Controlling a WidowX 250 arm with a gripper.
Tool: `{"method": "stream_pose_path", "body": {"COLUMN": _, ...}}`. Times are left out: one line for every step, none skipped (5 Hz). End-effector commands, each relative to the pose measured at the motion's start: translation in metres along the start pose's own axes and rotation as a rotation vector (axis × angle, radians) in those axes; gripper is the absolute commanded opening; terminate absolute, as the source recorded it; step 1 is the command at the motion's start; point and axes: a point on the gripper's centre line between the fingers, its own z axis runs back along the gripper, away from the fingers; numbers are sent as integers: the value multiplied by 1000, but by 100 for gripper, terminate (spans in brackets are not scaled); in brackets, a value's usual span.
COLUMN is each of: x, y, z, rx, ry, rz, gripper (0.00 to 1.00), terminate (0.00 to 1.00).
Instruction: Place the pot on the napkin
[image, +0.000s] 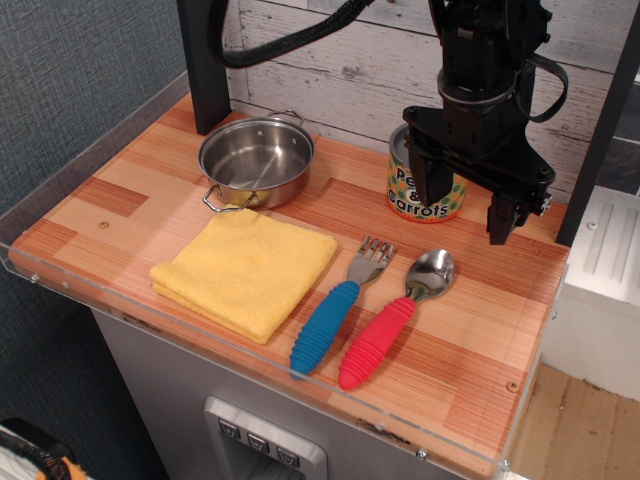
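Note:
The shiny steel pot (256, 160) stands upright at the back left of the wooden table, its near handle just touching the far edge of the napkin. The yellow folded napkin (246, 270) lies flat in front of it, with nothing on it. My black gripper (462, 214) hangs at the right, well away from the pot, in front of the green-labelled can (443, 190). Its two fingers point down, spread wide apart, and hold nothing.
A blue-handled fork (338, 316) and a red-handled spoon (394, 322) lie side by side right of the napkin. A black post (205, 65) stands behind the pot. A clear raised rim (60, 275) runs along the table's left and front edges.

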Motion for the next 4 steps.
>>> {"method": "stream_pose_path", "body": {"x": 0, "y": 0, "z": 0, "rx": 0, "ry": 0, "rz": 0, "gripper": 100, "terminate": 0}}
{"method": "stream_pose_path", "body": {"x": -5, "y": 16, "z": 1, "rx": 23, "ry": 8, "rz": 28, "gripper": 100, "terminate": 0}}
{"method": "stream_pose_path", "body": {"x": -19, "y": 41, "z": 0, "rx": 35, "ry": 11, "rz": 55, "gripper": 100, "terminate": 0}}
{"method": "stream_pose_path", "body": {"x": -34, "y": 70, "z": -2, "rx": 77, "ry": 60, "rz": 95, "gripper": 100, "terminate": 0}}
